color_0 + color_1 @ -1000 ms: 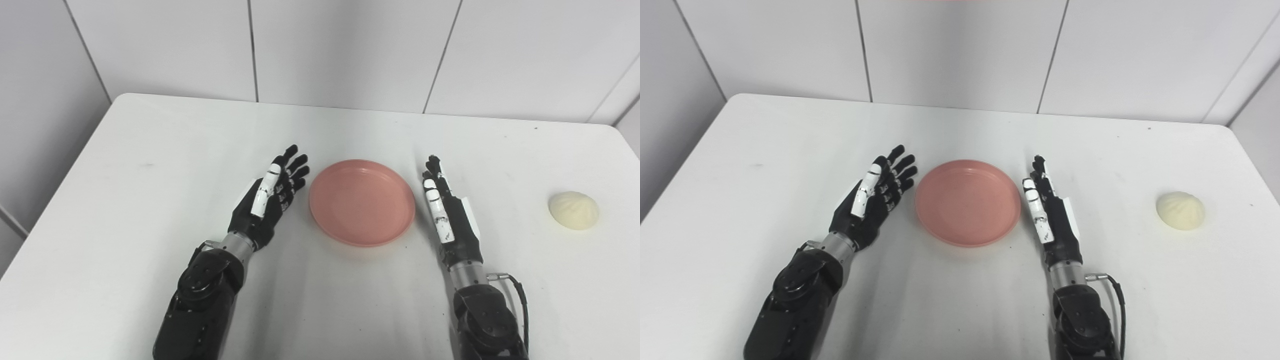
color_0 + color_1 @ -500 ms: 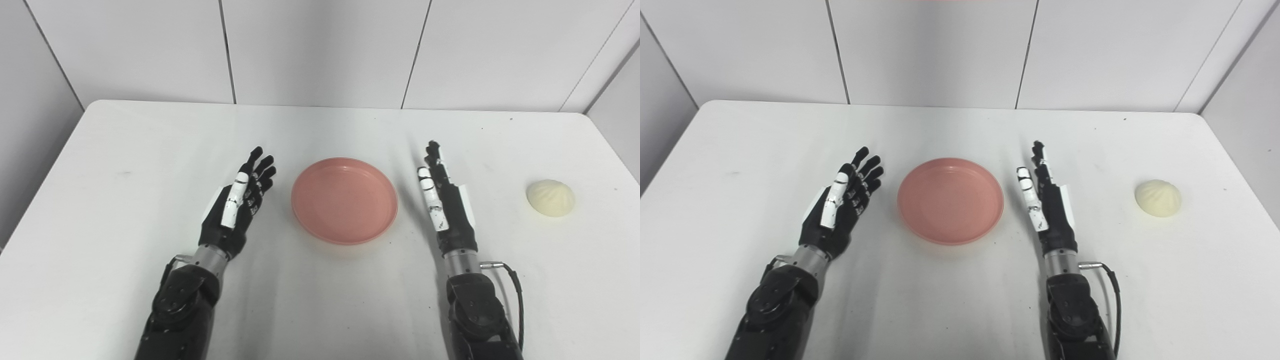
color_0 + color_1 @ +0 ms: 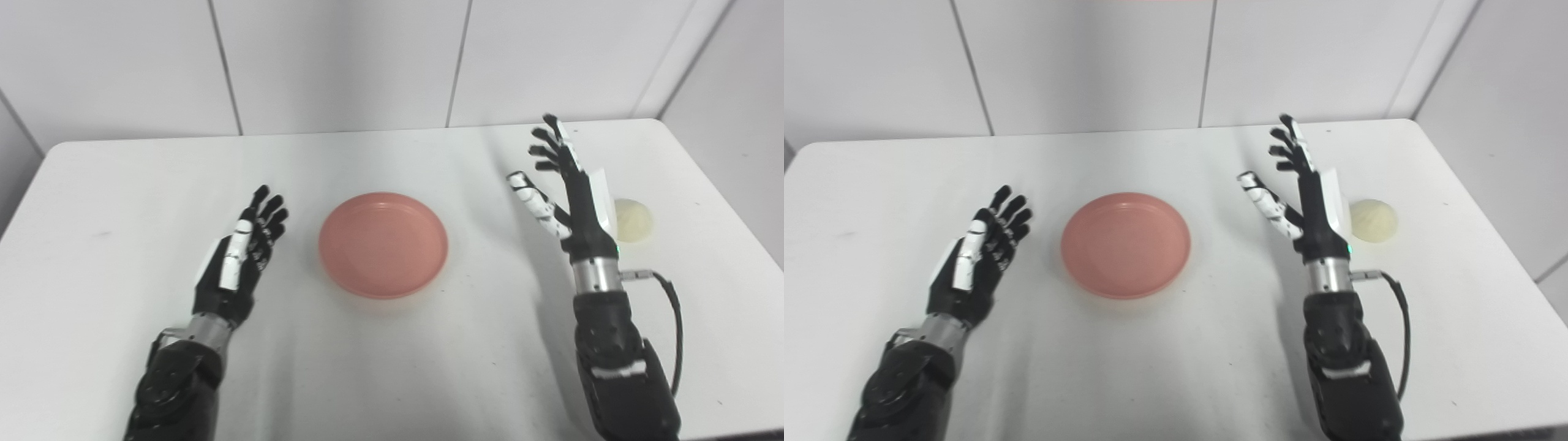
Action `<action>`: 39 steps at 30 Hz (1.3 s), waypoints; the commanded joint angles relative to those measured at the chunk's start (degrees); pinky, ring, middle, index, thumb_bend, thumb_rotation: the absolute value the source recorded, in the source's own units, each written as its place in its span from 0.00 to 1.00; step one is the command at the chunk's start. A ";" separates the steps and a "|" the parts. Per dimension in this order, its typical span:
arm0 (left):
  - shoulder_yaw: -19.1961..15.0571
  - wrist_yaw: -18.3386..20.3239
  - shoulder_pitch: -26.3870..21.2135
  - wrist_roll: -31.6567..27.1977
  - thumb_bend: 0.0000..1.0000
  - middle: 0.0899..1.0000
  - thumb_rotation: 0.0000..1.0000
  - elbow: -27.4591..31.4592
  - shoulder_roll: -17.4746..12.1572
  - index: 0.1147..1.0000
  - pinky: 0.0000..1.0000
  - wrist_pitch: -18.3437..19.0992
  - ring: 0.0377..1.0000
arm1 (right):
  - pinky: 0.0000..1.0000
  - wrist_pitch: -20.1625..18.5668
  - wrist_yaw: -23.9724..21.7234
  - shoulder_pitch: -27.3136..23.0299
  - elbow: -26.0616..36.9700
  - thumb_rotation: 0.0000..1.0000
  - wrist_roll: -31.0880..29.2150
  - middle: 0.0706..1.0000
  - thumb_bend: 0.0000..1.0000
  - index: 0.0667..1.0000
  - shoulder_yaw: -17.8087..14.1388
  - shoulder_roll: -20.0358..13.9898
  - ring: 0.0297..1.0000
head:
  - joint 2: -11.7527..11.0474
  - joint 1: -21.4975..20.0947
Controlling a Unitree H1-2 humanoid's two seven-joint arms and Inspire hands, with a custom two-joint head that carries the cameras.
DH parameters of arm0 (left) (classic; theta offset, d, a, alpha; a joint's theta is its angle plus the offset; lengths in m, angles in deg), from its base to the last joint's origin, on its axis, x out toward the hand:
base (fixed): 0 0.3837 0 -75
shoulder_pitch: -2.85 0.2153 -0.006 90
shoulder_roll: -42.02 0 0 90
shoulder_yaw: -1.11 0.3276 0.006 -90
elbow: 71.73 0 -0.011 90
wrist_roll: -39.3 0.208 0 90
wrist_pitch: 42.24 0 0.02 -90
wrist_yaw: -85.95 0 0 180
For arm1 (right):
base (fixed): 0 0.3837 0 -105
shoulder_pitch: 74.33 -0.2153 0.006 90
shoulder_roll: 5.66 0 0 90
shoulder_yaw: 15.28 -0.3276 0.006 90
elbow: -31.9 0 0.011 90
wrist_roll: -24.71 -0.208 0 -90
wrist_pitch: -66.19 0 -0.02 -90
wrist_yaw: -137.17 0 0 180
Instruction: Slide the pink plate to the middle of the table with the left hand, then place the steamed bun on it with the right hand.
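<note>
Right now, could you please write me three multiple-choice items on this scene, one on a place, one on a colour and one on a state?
1. Where is the steamed bun?
A. on the plate
B. on the table, right of the right hand
C. in the left hand

2. What colour is the plate?
A. blue
B. green
C. pink

3. What state is the right hand in?
A. open, holding nothing
B. shut on the bun
C. shut on the plate

Answers:
1. B, the bun lies on the white table just beyond that hand.
2. C, the dish is plainly pink.
3. A, its fingers are spread and hold nothing.
</note>
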 commanded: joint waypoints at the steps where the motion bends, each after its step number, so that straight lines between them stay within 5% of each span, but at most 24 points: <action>1: -0.87 0.75 2.82 -0.87 0.47 0.96 1.00 -3.91 -1.22 0.98 0.99 0.73 0.96 | 0.66 -2.21 -0.87 -1.78 2.97 0.82 1.13 0.82 0.63 0.90 -0.85 -1.94 0.74 | -0.03 -0.66; 7: -1.39 1.90 2.62 -1.76 0.46 0.96 1.00 -4.31 -2.02 0.98 1.00 1.02 0.97 | 0.61 -9.21 -4.25 -2.15 8.36 0.67 4.34 0.80 0.74 0.88 -2.24 -5.60 0.69 | -0.01 -3.02; 15: -1.84 3.39 2.25 -2.68 0.47 0.97 1.00 -5.71 -2.88 0.98 1.00 0.32 0.97 | 0.65 -15.09 -10.10 -2.13 11.99 0.54 7.56 0.81 0.77 0.82 -3.59 -12.36 0.71 | 0.00 -5.24; 22: -2.72 4.14 1.91 -3.72 0.47 0.97 1.00 -6.72 -3.06 0.98 1.00 0.46 0.97 | 0.54 -20.94 -17.31 -2.33 11.16 0.53 11.27 0.78 0.78 0.80 -2.77 -18.83 0.65 | -0.07 -6.76; 26: -2.94 4.36 1.76 -4.01 0.46 0.96 1.00 -7.09 -3.24 0.98 1.00 0.41 0.97 | 0.53 -23.29 -20.13 -2.29 9.30 0.40 12.41 0.80 0.81 0.79 -2.49 -21.72 0.67 | -0.09 -7.64; 39: -3.32 4.76 1.53 -4.43 0.45 0.96 1.00 -7.48 -3.80 0.97 1.00 0.63 0.96 | 0.72 -26.75 -24.89 -2.99 3.94 0.26 14.87 0.84 0.85 0.79 -1.32 -28.24 0.84 | 0.17 -9.02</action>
